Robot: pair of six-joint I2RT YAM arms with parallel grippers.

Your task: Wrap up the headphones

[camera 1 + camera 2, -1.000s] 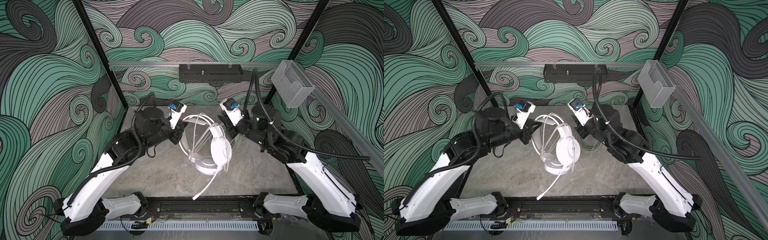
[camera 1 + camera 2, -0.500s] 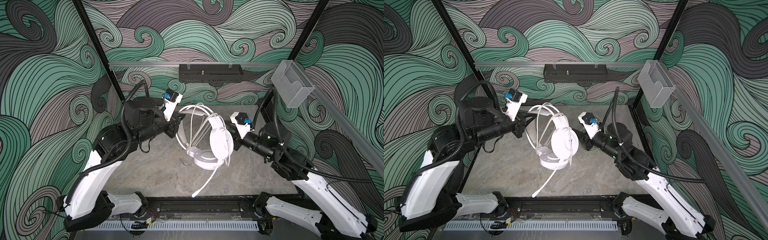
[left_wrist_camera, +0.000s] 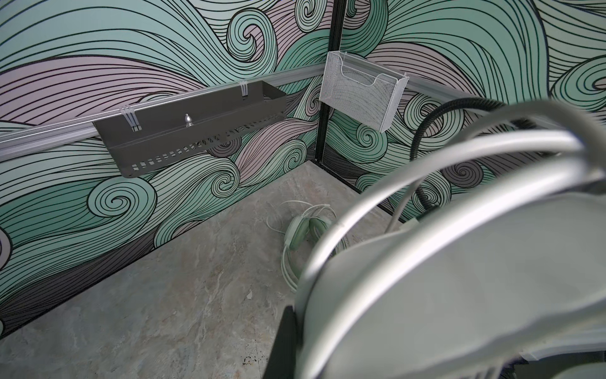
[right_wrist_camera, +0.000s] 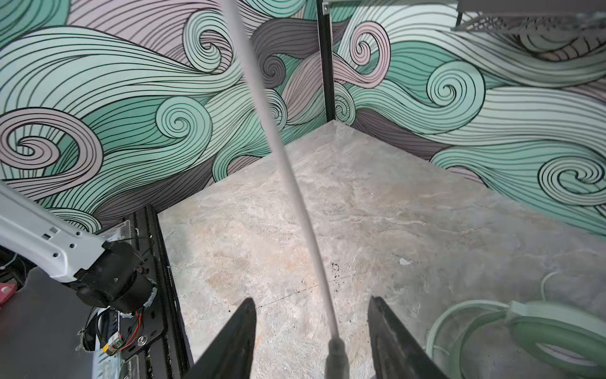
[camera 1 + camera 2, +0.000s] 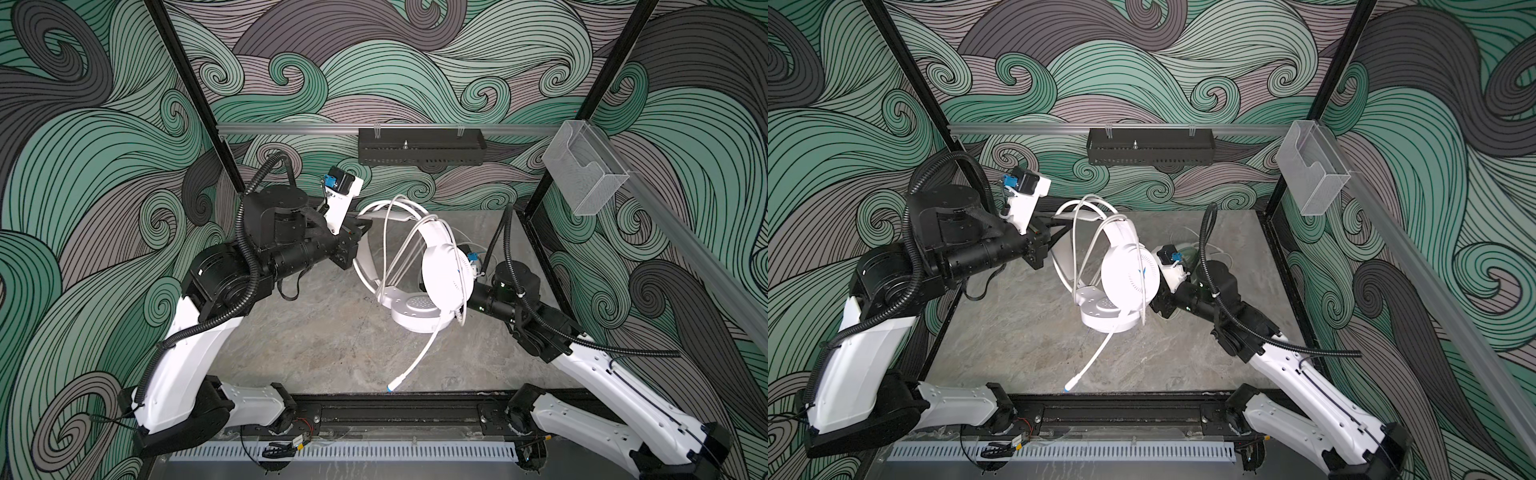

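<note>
With the left gripper (image 5: 365,226) clamping the white headset (image 5: 446,274) by its band over table centre and the mint headset (image 3: 301,229) lying at 2 o'clock, centre the cable (image 4: 295,183) inside the right gripper (image 4: 311,299), jaws parted and empty, before closing

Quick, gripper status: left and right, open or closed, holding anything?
Left gripper: closed on the headband of the white headphones.
Right gripper: open; the white cable runs between its jaws, ungripped.

Upright, cable-draped white headset (image 5: 446,270); mint headset (image 3: 303,229) flat beyond.
</note>
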